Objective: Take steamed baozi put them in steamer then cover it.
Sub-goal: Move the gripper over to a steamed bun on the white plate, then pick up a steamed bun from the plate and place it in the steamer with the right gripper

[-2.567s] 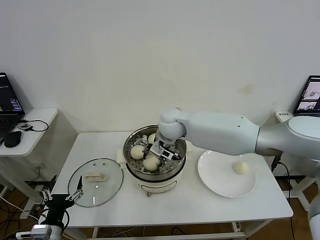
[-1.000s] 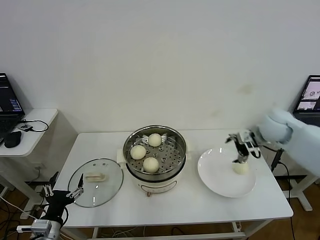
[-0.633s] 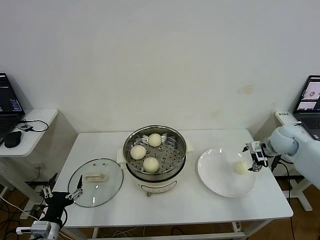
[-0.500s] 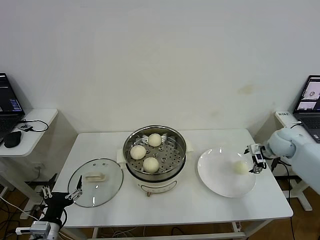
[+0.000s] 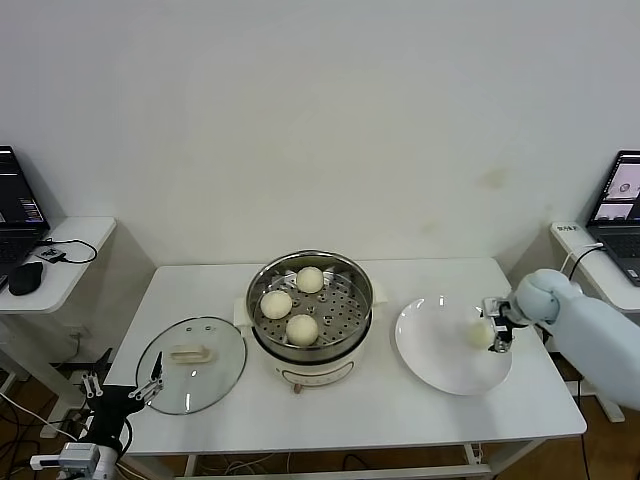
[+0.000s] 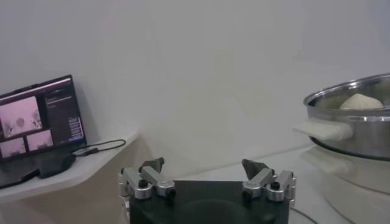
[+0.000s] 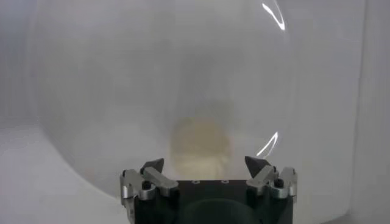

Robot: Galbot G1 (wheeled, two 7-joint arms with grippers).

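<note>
Head view: 3 baozi (image 5: 302, 327) sit in steamer (image 5: 310, 300) mid-table. 4th bun (image 5: 480, 333) on plate (image 5: 430, 350) near right edge; right gripper (image 5: 497, 328) spread around it, not clamped. Left gripper (image 5: 122, 387) parked, open. Cover (image 5: 191, 364) left side, not on yet.

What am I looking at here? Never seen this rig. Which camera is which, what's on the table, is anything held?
It is a two-armed robot with a claw on each arm. The wide picture comes from its head, looking down at a white table. The other two come from cameras on its wrists.

On the table: a steel steamer with three buns inside, a glass lid lying flat to its left, and a plate with one last bun.

The right claw is open around that bun at the plate; its wrist view shows the bun between the fingers, not yet gripped. The left claw waits open, raised by the lid, holding nothing.
</note>
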